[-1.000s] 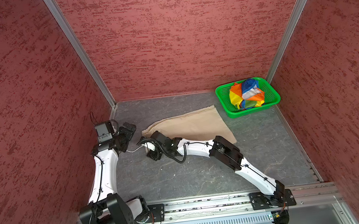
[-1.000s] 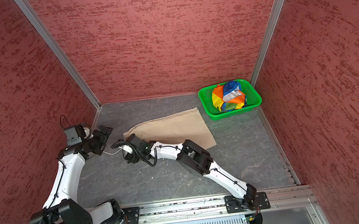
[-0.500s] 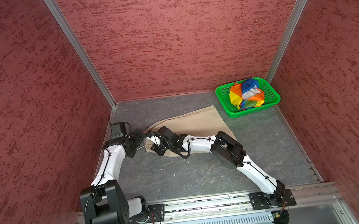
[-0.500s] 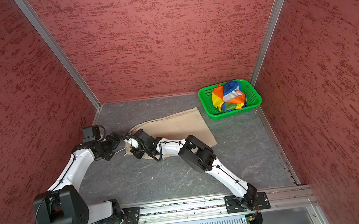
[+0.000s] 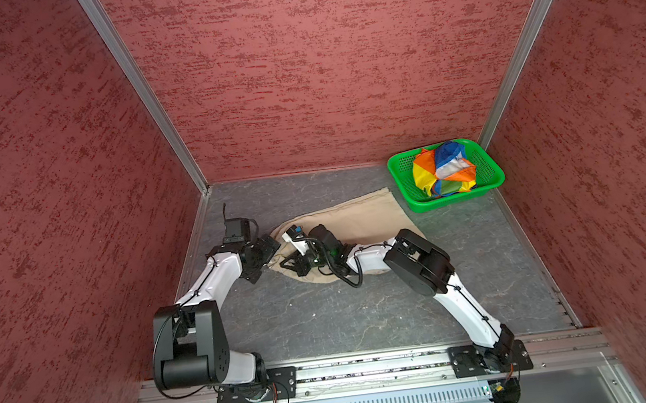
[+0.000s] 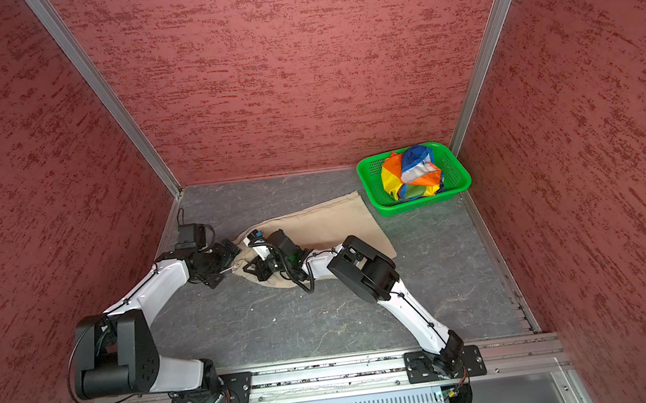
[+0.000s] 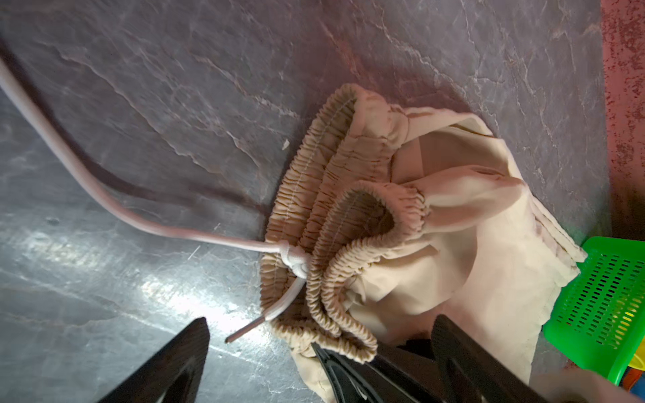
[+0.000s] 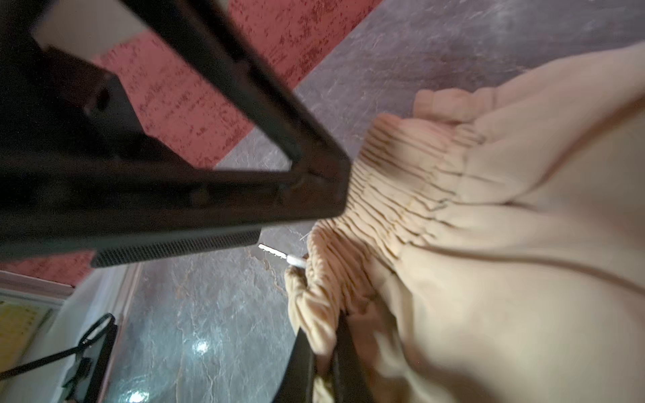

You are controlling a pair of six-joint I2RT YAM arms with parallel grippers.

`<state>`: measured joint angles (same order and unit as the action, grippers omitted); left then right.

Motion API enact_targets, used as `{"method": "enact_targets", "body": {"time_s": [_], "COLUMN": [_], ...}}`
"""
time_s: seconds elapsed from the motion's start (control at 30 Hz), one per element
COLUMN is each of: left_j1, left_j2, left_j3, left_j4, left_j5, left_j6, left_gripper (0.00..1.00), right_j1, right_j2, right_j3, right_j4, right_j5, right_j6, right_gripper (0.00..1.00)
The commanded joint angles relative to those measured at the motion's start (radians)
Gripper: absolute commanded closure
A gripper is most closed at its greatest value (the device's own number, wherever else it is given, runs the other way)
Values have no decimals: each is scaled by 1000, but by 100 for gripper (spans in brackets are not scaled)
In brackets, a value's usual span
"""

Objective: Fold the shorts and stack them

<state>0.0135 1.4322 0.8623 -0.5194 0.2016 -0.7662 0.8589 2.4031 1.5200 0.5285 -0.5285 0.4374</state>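
The step in hand looks like the opening of the first fold: getting hold of the waistband end of the beige shorts (image 5: 357, 223), which lie spread on the bench (image 5: 327, 315) with the legs running toward the far right corner. The rainbow shorts (image 5: 444, 169) sit crumpled in the green basket (image 5: 455, 199) in that corner, untouched, so the task is at an early stage. The right arm (image 5: 416, 258) reaches low across the cloth from the near rail, elbow bent over the shorts, and its jaws are clenched on a bunched bit of the gathered waistband (image 7: 335, 195); the right wrist view shows fabric pinched between the two fingers. The left arm (image 5: 213, 278) stretches forward from its base along the left side, its wrist just beside the same end of the garment, jaws released and spread wide, with the tip of the white drawstring (image 7: 139, 219) lying between them on the bench. The next move probably calls for the left jaws to close on the other part of the waistband, taking cloth and not the loose cord, so that both arms can lift and lay that end over evenly.
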Motion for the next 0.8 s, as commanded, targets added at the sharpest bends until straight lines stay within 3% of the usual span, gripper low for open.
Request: {"method": "enact_targets", "body": {"time_s": [0.0, 0.2, 0.77], "left_j1": [-12, -16, -52], "left_j2": [-27, 5, 90], "left_j3": [-21, -42, -65], "left_j4": [38, 61, 334], "left_j5": [20, 36, 103], "left_j6": [-23, -39, -168], "left_gripper": [0, 0, 0], "right_j1": [-27, -50, -51], "right_j2": [-53, -63, -77], "right_j3": [-28, -71, -107], "right_j4": [185, 294, 294], "right_j5": [-53, -80, -79], "right_j6": [139, 226, 243], "right_gripper": [100, 100, 100]}}
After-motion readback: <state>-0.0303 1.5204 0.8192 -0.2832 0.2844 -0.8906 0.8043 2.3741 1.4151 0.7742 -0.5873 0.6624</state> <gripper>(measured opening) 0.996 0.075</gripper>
